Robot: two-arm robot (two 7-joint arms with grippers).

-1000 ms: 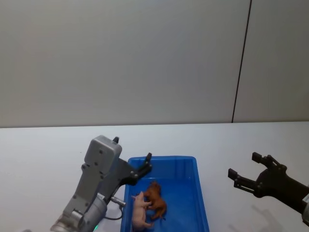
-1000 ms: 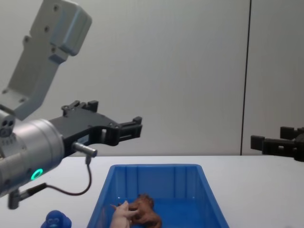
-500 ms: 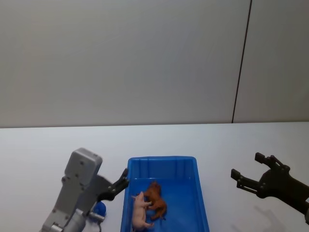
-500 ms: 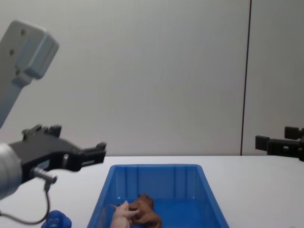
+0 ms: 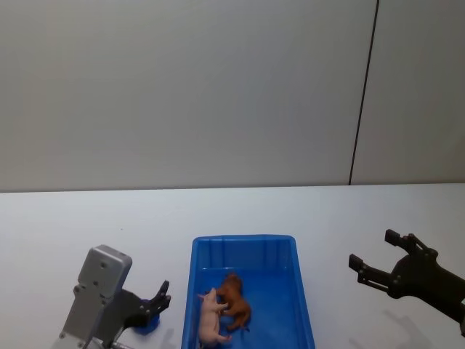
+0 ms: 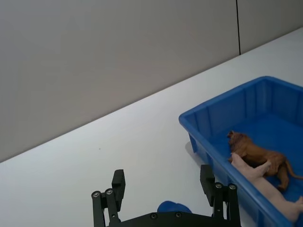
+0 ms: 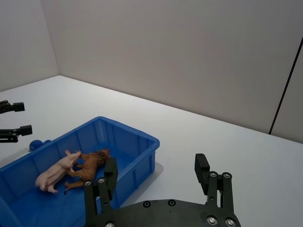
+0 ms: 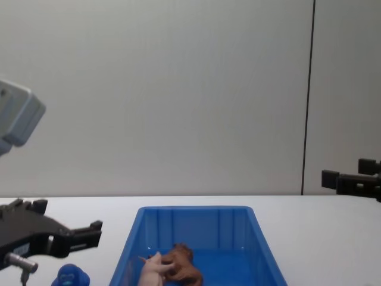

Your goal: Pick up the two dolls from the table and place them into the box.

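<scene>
White table [image 5: 87, 218] under my cameras: pig [image 5: 211, 320] and lion [image 5: 236, 299] lie touching inside the box [image 5: 243, 241]; left gripper [image 5: 158, 301] spread left of it, right gripper [image 5: 376, 256] spread right.

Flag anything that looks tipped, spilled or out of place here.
Only the pink pig and the brown lion look off: they lie on their sides against each other inside the blue bin. Nothing is spilled or damaged.
</scene>
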